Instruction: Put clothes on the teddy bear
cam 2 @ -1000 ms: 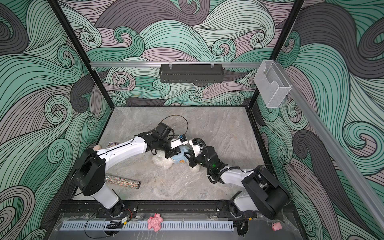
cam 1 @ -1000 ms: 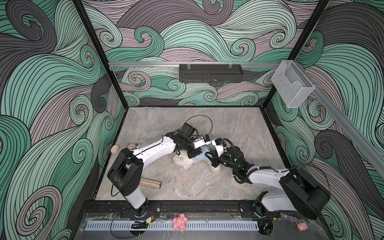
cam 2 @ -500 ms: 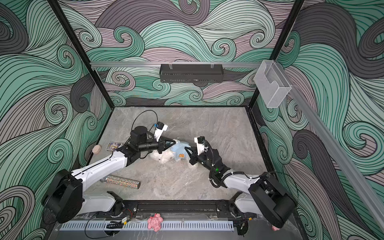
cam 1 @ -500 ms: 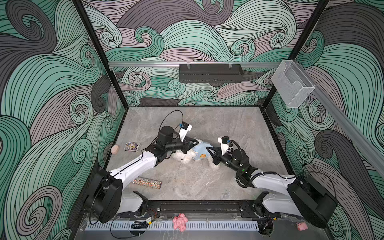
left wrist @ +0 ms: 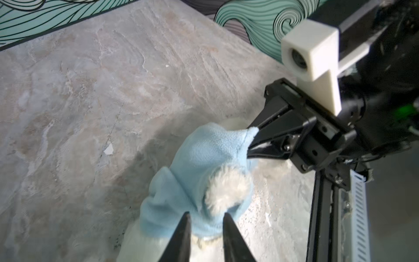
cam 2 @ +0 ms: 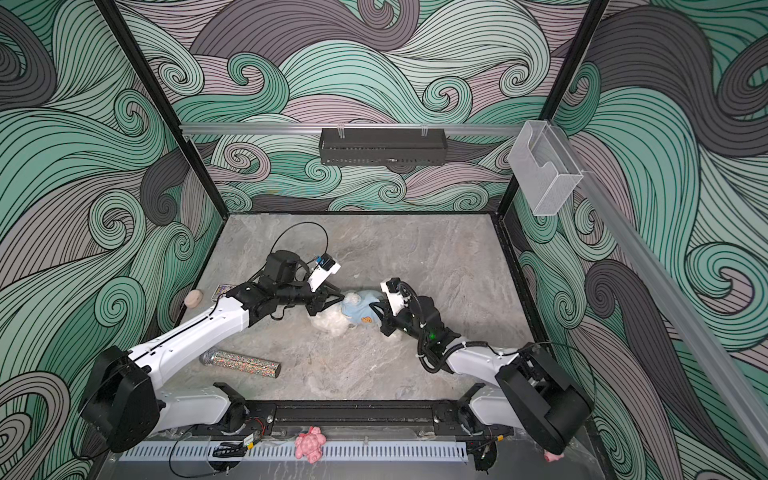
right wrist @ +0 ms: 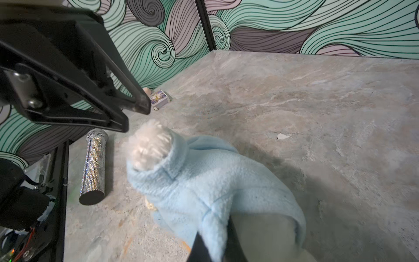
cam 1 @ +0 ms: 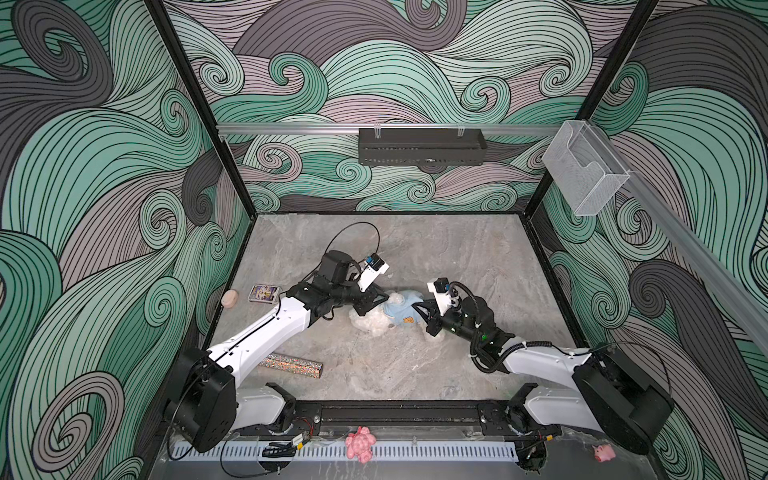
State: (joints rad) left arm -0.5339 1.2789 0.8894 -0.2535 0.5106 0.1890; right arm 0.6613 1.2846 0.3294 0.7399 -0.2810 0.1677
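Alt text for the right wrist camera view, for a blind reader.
The bear pokes a white paw from the sleeve of a pale blue fleece top, whose edge the right jaws pinch. The left jaws stand open beside the paw; a glitter tube lies on the marble table.

Left fingers (left wrist: 182,238) stand parted; right fingers (left wrist: 269,151) look pinched shut.

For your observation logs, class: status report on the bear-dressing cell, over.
Left gripper: jaws open at sleeved paw. Right gripper: jaws shut on blue sweater edge. Teddy bear lying down, sweater on torso. Glitter tube apart, not obstructing.
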